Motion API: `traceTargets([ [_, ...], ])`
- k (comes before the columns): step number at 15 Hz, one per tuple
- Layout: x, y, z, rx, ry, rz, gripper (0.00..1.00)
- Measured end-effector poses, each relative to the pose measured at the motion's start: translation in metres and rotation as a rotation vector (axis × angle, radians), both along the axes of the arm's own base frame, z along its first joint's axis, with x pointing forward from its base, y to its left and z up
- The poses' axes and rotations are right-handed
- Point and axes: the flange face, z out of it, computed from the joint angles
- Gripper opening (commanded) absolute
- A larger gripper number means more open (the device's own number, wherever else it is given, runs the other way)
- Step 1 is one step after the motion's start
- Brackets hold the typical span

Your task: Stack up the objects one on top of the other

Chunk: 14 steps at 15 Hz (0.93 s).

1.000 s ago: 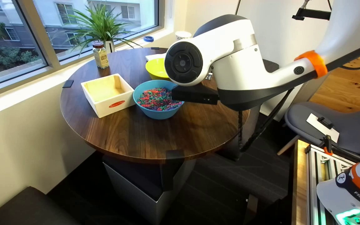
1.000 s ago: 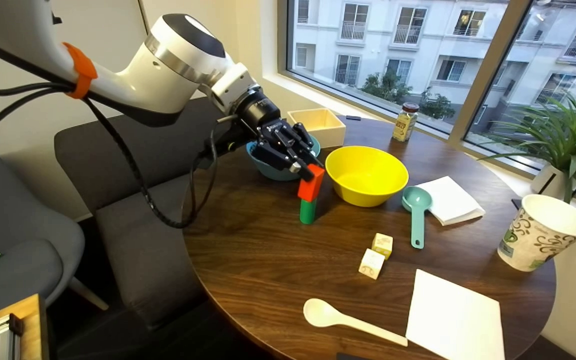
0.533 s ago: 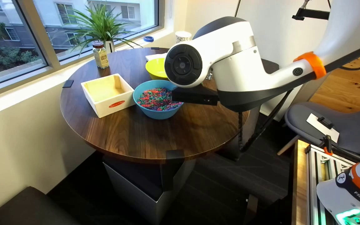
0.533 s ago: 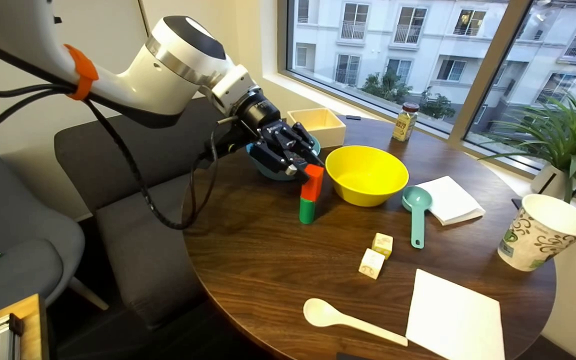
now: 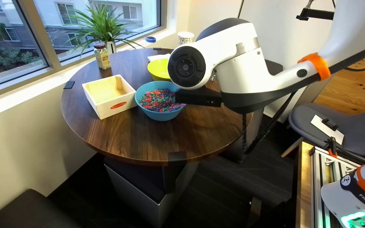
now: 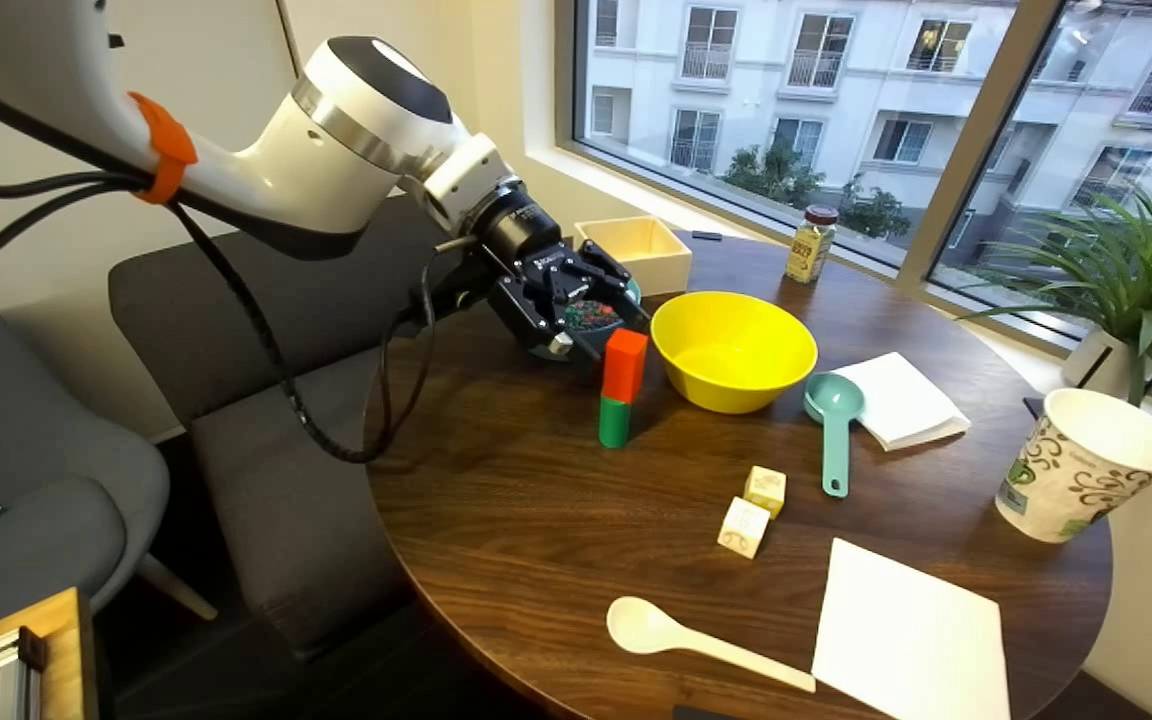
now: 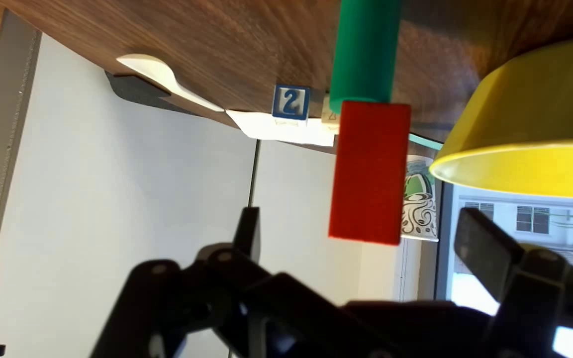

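Cream spoon [image 6: 706, 645] is lying near the edge of the brown table [image 6: 536, 520] in an exterior view, its handle end just beside a white sheet [image 6: 921, 635]. Two small cubes [image 6: 743, 528] are sitting close together beyond it. Green cylinder [image 6: 614, 424] is standing upright on the table, bearing a red block [image 6: 624, 367] upright on its top. Black gripper [image 7: 366, 237] is hovering just beside this pair, its fingers standing wide apart; the wrist view is showing space between each finger and the red block. Yellow bowl [image 6: 731, 390] is standing near the pair; blue bowl [image 5: 162, 116] of coloured bits [image 5: 158, 101] is sitting farther back, just beside a wooden box [image 5: 106, 110]. Jar [image 6: 811, 250] is standing near the window [image 6: 976, 140].
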Motion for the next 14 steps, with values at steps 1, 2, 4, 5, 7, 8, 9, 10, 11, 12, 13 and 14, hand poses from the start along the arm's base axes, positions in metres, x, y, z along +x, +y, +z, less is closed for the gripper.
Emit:
traceTargets([
  [1, 0.0, -0.002, 0.003, 0.0, -0.005, -0.002, 1.0],
  [2, 0.0, -0.004, 0.008, 0.001, -0.014, -0.005, 1.0],
  [4, 0.001, -0.011, 0.025, 0.016, -0.043, -0.008, 1.0],
  [5, 0.002, -0.015, 0.036, 0.029, -0.063, -0.004, 1.0],
  [7, 0.002, -0.026, 0.06, 0.074, -0.092, -0.005, 1.0],
  [8, 0.001, -0.033, 0.071, 0.094, -0.095, -0.013, 1.0],
  [9, 0.001, -0.037, 0.078, 0.105, -0.098, -0.018, 1.0],
  [10, 0.0, -0.039, 0.081, 0.11, -0.099, -0.021, 1.0],
  [11, 0.0, -0.039, 0.082, 0.113, -0.099, -0.022, 1.0],
  [12, 0.0, -0.039, 0.081, 0.114, -0.098, -0.022, 1.0],
  [13, 0.0, -0.039, 0.08, 0.114, -0.096, -0.022, 1.0],
  [14, 0.0, -0.039, 0.08, 0.114, -0.095, -0.022, 1.0],
])
